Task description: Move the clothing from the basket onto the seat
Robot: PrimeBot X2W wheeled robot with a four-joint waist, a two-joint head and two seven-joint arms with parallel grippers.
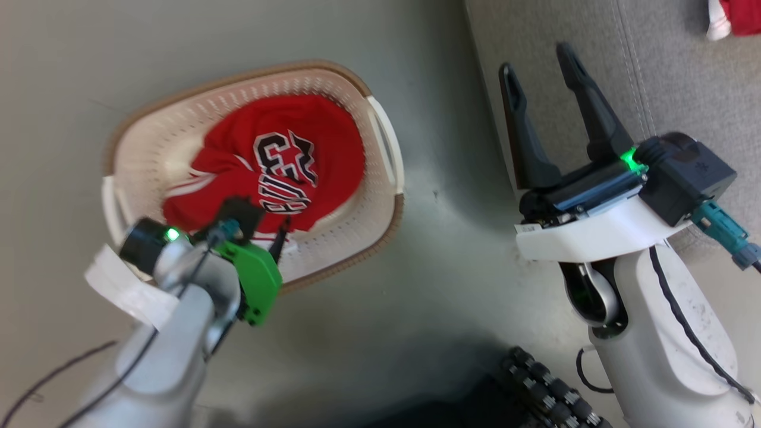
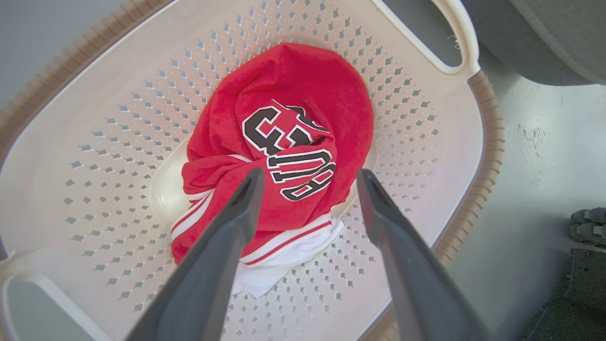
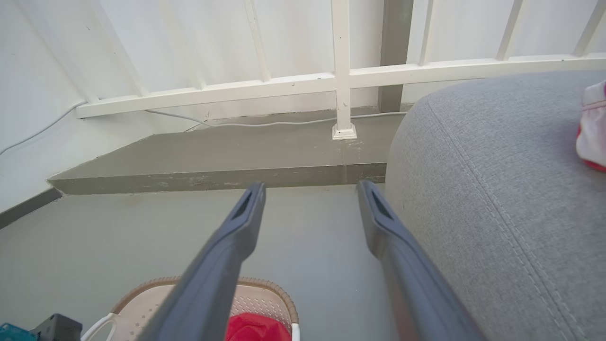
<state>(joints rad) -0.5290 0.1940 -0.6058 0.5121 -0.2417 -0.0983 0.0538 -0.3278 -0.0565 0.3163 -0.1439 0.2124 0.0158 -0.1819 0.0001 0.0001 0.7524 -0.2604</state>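
A red jersey with black-and-white lettering, the clothing (image 1: pixel 285 148) (image 2: pixel 293 94), lies crumpled in the cream basket (image 1: pixel 380 178) (image 2: pixel 94 166) on the floor. My left gripper (image 1: pixel 261 223) (image 2: pixel 311 173) hangs open just above it, a finger on either side of the lettering, holding nothing. My right gripper (image 1: pixel 537 58) (image 3: pixel 311 185) stands open and empty in the air beside the left edge of the grey seat (image 1: pixel 684 77) (image 3: pixel 497 189). A second red-and-white garment (image 1: pixel 734 15) (image 3: pixel 592 128) lies on the seat. The basket (image 3: pixel 265 293) also shows below the right fingers.
Grey floor (image 1: pixel 464 267) lies between basket and seat. A raised step (image 3: pixel 213 170) and a white railing (image 3: pixel 341 80) stand beyond. My dark base (image 1: pixel 535 392) is at the bottom of the head view.
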